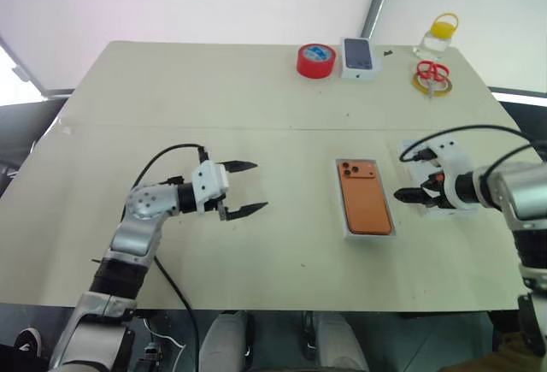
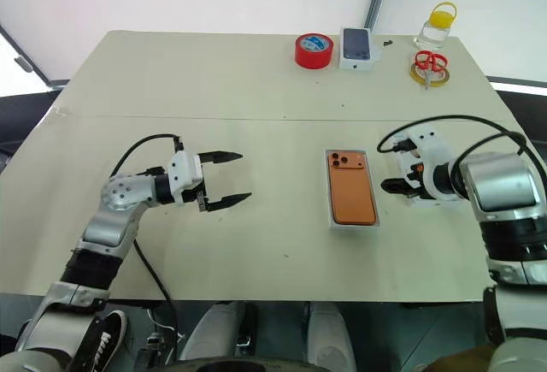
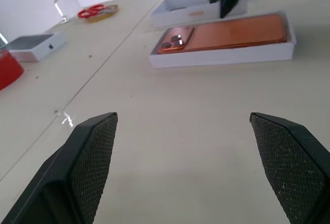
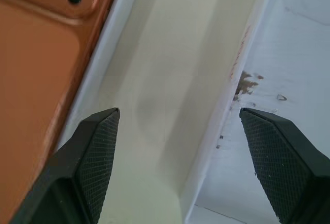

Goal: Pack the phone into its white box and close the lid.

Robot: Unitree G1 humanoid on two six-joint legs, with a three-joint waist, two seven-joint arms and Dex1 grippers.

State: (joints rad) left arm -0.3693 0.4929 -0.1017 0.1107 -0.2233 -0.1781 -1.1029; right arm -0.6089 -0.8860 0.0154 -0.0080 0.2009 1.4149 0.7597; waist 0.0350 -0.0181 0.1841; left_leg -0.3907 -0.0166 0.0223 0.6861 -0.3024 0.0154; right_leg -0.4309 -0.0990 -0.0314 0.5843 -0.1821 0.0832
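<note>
The right hand [image 1: 410, 193] hangs with its black fingers spread wide and nothing between them, poised over the strip of surface between the box and the lid. Through its wrist view the fingers [image 4: 90, 157] straddle that bare strip, with the phone's orange edge on one side and the lid's white inside on the other; I see no contact with either. The left hand [image 1: 248, 188] is just as wide open and empty, held level over bare surface well to the left of the box, its fingers pointing toward it.

The phone [image 1: 366, 197] lies flat and back-up inside the box [image 1: 369, 234], its dark lens cluster at the far-left corner. It fills the tray nearly edge to edge, with only a thin white rim showing around it. The box sits right of centre on the cream surface [image 1: 214, 107], its long side running away from the robot.

The lid [image 3: 180, 11] lies open side up just to the right of the box, apart from it, mostly hidden behind the right hand in the head views.

Along the far edge stand a red tape roll [image 1: 315, 61], a small white carton [image 1: 359, 57] printed with a dark phone, red scissors [image 1: 433, 73] on a yellow ring, and a clear bottle [image 1: 437, 37] with a yellow cap.
</note>
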